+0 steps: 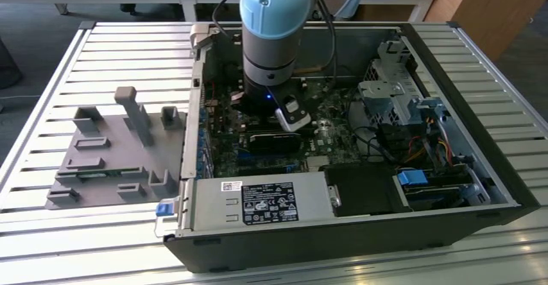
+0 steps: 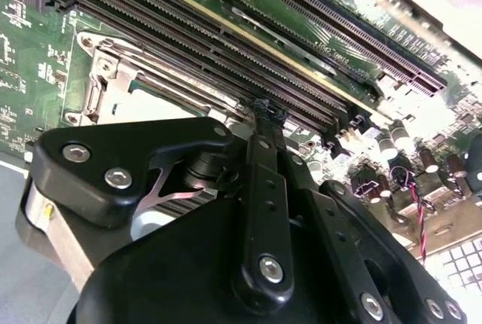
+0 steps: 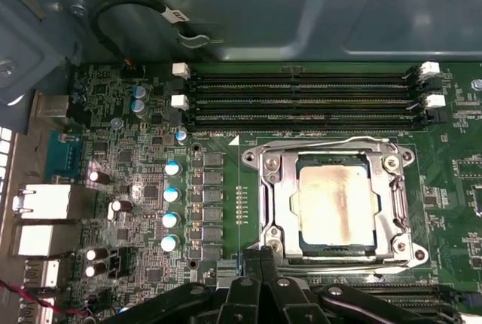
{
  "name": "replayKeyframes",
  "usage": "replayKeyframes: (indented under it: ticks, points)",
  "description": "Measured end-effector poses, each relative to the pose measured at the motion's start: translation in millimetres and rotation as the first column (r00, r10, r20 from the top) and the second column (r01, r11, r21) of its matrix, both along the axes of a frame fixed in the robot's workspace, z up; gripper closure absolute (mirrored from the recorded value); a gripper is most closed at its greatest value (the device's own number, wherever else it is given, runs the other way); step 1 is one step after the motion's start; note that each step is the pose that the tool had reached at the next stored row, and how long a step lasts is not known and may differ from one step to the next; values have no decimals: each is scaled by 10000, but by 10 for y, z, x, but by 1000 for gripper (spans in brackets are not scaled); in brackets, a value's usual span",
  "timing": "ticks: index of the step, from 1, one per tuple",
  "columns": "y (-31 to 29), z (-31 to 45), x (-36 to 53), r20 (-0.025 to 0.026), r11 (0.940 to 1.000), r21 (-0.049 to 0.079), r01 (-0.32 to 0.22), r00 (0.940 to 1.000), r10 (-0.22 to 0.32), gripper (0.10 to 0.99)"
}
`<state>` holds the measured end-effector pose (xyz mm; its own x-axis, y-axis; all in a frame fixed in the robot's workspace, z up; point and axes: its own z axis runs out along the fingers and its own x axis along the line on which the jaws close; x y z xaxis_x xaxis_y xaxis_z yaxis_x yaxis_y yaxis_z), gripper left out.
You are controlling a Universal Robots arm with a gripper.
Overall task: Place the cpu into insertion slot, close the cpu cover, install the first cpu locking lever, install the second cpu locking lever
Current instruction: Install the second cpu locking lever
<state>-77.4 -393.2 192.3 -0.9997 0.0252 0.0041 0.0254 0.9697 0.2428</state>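
arm: one arm (image 1: 271, 34), pale blue and grey, standing nearly upright in the exterior view and reaching straight down
wrist: dark band at the arm's lower end, with a small blue light lit on it
end effector: black linkage end effector (image 3: 260, 258) pointing downward; in both wrist views its fingers (image 2: 263, 124) lie pressed together to a narrow tip
hold: nothing seen between the fingers

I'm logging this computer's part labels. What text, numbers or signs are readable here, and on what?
Black-and-white label on the grey metal box: too small to read.
White print on the green circuit board: too small to read.
White tag on the black cable loop: too small to read.
Dull silver cpu: no print visible.
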Motion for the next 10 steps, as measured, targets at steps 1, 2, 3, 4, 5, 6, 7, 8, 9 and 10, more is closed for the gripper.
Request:
replayKeyframes:
  ticks: [1,2,3,4,5,6,7,8,9,10]
  points:
    - [5,-3,-3,0,10000,3,0,10000,0,980]
    - [10,-6,-8,1,10000,5,0,10000,0,980]
    - [14,-9,-14,1,10000,8,0,10000,0,980]
    - [17,-11,-19,0,10000,8,0,10000,0,980]
    - [19,-13,-23,-1,10000,10,1,10000,-1,980]
    - [20,-14,-26,-1,10000,11,1,10000,-1,980]
    - [20,-15,-28,-1,10000,12,0,10000,0,980]
    - [20,-15,-28,-1,10000,12,-1,10000,1,980]
    - [20,-15,-29,0,10000,14,-1,10000,1,980]
    - [20,-13,-30,0,10000,13,0,10000,0,980]
